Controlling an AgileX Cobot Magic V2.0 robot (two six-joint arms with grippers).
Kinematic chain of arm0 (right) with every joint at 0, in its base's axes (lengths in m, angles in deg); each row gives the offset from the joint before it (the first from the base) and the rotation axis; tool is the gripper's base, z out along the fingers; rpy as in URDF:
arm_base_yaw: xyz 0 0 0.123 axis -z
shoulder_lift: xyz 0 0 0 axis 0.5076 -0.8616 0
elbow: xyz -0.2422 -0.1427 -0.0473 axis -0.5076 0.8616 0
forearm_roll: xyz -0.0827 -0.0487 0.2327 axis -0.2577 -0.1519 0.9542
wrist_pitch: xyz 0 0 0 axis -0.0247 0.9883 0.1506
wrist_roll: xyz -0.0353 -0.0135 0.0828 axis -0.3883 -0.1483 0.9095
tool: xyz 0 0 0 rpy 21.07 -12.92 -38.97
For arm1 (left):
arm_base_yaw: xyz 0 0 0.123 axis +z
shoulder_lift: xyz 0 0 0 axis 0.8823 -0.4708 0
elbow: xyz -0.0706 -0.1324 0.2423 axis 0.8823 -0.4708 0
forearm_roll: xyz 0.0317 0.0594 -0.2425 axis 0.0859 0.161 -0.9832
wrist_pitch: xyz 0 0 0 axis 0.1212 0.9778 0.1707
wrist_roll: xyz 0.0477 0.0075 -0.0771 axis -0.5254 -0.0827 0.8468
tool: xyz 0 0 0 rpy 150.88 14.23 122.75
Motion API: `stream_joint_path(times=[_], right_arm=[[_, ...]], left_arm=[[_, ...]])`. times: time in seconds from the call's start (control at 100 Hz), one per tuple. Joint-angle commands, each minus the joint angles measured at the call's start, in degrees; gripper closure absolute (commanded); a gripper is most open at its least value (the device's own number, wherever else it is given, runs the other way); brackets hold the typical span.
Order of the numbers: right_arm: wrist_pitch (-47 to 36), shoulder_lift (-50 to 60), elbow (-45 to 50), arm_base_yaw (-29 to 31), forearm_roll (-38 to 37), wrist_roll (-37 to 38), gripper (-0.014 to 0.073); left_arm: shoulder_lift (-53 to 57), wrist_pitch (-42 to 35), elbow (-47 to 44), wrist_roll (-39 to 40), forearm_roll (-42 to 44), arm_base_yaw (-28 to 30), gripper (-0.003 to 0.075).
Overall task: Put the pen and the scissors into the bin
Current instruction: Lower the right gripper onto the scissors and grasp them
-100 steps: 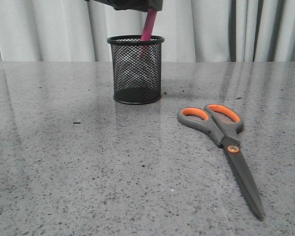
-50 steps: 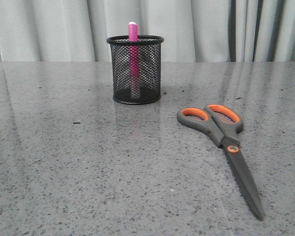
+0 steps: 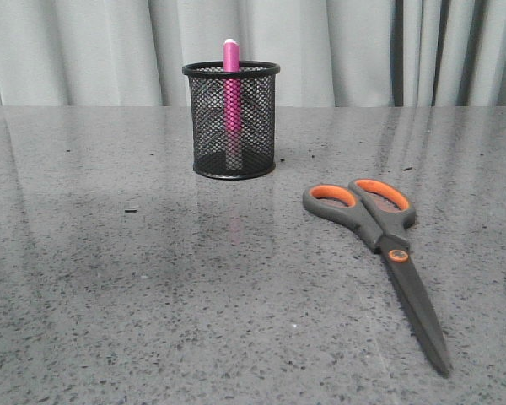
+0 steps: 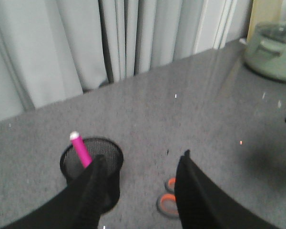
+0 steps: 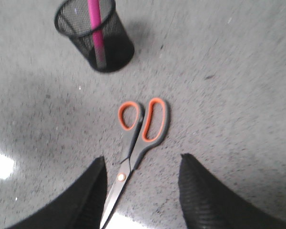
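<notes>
Since a second ago, the dark gripper that was holding the pen over the bin has lifted out of the front view, and the pen (image 3: pixel 231 84) now stands on its own inside the bin (image 3: pixel 232 118), close to upright, its white tip poking just above the black rim. Half a second ago it already stood this way; it has barely shifted.

The scissors (image 3: pixel 379 245) lie flat on the grey speckled table (image 3: pixel 110 295), well apart from the bin, to its right and nearer the robot. Their orange-lined handles point toward the bin side and their closed blades point toward the front edge of the table.

The left gripper (image 4: pixel 140 186) has drawn up and back from the bin with its two black fingers spread and nothing between them. The right gripper (image 5: pixel 140 191) hovers above the scissors, fingers also spread and empty, with the blade and orange pivot lying in the gap between them.

The step in hand appears to be picking up the scissors with the right arm. To do it well, the gripper should probably come straight down over the narrow neck near the pivot, where the body is slim enough to clamp, and close across it firmly so the long blades do not swing. The scissors would then need tilting blades-down before lowering, entering the bin beside the pen without knocking the light mesh cup over.

A pale green pot (image 4: pixel 271 45) sits far off on the table.
</notes>
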Motion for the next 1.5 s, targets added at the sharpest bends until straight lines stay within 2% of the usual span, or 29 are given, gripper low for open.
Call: stream_joint_path(times=[0.0,0.14,0.21,0.36,0.46,0.56,0.74,1.01,1.31,1.49], right_arm=[[-1.88,-3.20,-2.54,-3.29,1.36,-0.99,0.0281],[-3.97,-7.33,-2.54,-11.79,-2.47,4.46,0.0281],[-4.60,-9.83,-2.63,-17.49,-9.09,10.64,0.0281],[-2.33,-16.50,-3.43,-31.75,-30.25,28.73,0.0281],[-1.76,-20.46,-4.59,-37.09,-36.12,36.68,0.0280],[-2.15,-23.28,-5.50,-37.23,-36.26,39.36,0.0262],[-2.26,-25.87,-5.50,-33.72,-35.51,41.76,0.0142],[-3.46,-29.12,-5.50,-30.96,-29.46,41.76,0.0146],[-4.01,-33.87,-5.38,-31.06,-28.64,41.76,0.0148],[-5.00,-36.76,-5.38,-31.06,-29.07,41.76,0.0235]], left_arm=[[3.43,-3.63,-3.92,0.17,-0.71,-0.50,0.0423],[6.76,-3.85,-9.21,0.42,-0.85,-0.50,0.0423],[8.34,-3.85,-10.20,0.42,-0.85,-0.50,0.0423],[11.01,-4.61,-10.29,0.42,-0.85,-0.50,0.0423],[12.18,-5.16,-10.29,0.42,-0.85,-0.50,0.0423],[12.81,-4.90,-10.29,0.42,-0.85,-0.50,0.0423],[13.61,-3.54,-10.29,0.42,-2.37,-0.50,0.0423],[13.73,-3.27,-10.29,0.42,-3.04,-0.50,0.0423],[13.73,-3.04,-10.29,0.42,-3.95,-0.50,0.0423],[13.73,-1.79,-10.29,0.42,-4.27,-0.50,0.0425]])
